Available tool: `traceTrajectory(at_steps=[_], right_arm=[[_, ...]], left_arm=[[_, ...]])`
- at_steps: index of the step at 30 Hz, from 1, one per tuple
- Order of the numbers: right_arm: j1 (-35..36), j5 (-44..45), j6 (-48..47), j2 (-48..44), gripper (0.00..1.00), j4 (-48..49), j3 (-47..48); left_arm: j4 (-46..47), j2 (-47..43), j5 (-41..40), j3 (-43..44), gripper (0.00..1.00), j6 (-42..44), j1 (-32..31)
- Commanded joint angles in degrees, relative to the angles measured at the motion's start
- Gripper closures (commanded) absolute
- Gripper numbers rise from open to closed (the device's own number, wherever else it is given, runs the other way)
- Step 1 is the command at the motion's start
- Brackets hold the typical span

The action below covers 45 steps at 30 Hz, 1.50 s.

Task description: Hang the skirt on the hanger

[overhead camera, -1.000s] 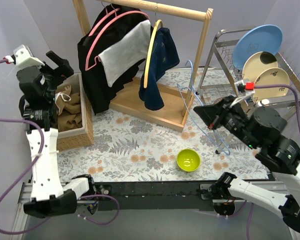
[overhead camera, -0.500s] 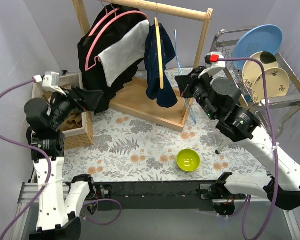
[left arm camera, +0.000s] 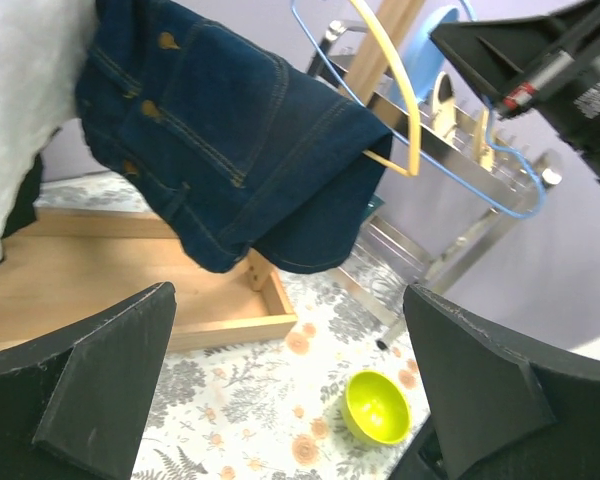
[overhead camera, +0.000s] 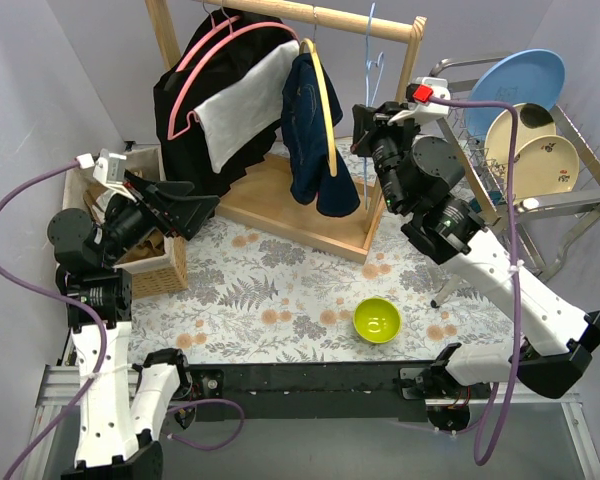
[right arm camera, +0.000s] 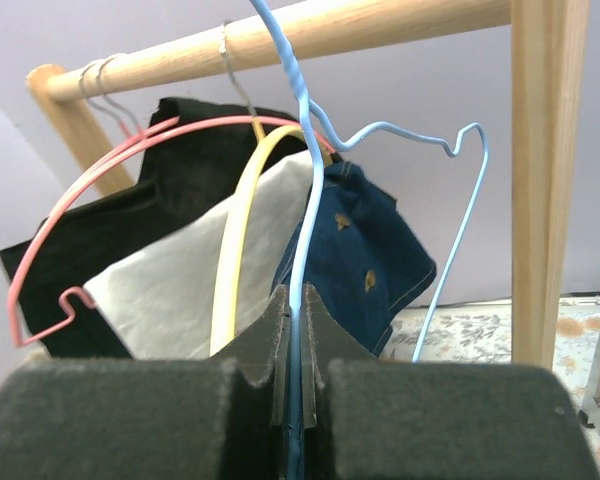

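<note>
**Beneath the rail's right end: blue hanger pinched, skirt just to its left**

Close under the wooden rail, by its right post, the right gripper is pressed together on the wire of the blue hanger. It holds the hanger's long axis upright. The hook reaches rail height, but I cannot tell whether it sits over the rail.

The denim skirt hangs near the rail's middle, draped over a yellow hanger. That puts it just left of the blue hanger and mostly below the rail.

The left gripper is spread wide and empty. It sits high, out past the rail's left end, pointing toward the skirt but well apart from it.

The right arm looks much the nearer to the skirt. The coming move probably turns on the gap between the two hangers along the rail.
</note>
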Motion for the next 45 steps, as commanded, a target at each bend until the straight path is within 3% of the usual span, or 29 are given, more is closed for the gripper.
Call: traceTrajectory(at_steps=[1, 15, 27, 30, 31, 34, 40, 45], right_arm=[[-0.84, 6.03, -3.84, 1.21, 0.99, 9.9, 1.95], [-6.47, 5.16, 0.45, 2.79, 0.99, 9.47, -0.6], [-7.71, 2.08, 5.82, 0.95, 0.98, 6.13, -4.56], [-7.71, 0.24, 6.26, -0.71, 0.74, 4.81, -4.65], [-7.71, -0.29, 6.35, -1.25, 0.59, 3.33, -4.47], [-7.71, -2.31, 6.79, -3.7, 0.42, -0.27, -4.64], [-7.71, -6.35, 7.93, -12.22, 0.22, -4.33, -10.17], [-7.71, -11.0, 7.93, -20.65, 0.2, -8.37, -14.31]], left_arm=[[5.18, 2.58, 5.21, 1.99, 0.02, -4.0, -0.15], [18.72, 14.7, 6.53, 8.22, 0.03, -13.58, -2.87], [17.22, 26.48, -6.73, 19.04, 0.05, -8.31, -22.28], [19.06, 28.24, -11.75, 18.69, 0.04, -6.91, -25.88], [20.63, 28.77, -12.36, 18.78, 0.04, -6.9, -26.6], [23.1, 32.71, -12.72, 20.27, 0.04, -6.64, -28.97], [23.29, 41.07, -15.0, 27.38, 0.06, -5.15, -33.36], [22.41, 48.98, -15.7, 34.15, 0.11, -4.36, -35.65]])
